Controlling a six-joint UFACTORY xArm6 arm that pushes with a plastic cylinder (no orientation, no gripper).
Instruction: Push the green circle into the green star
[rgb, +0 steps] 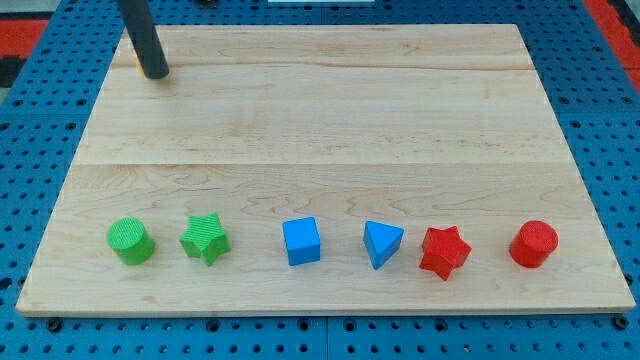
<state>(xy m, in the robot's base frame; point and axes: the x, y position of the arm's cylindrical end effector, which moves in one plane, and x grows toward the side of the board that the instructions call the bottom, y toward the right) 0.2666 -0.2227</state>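
The green circle sits near the view's bottom left on the wooden board. The green star stands just to its right, with a small gap between them. My tip is at the view's top left, far above both green blocks. A bit of yellow shows at the rod's sides by the tip; what it is cannot be made out.
Along the same bottom row to the right stand a blue cube, a blue triangle, a red star and a red circle. The board lies on a blue perforated base.
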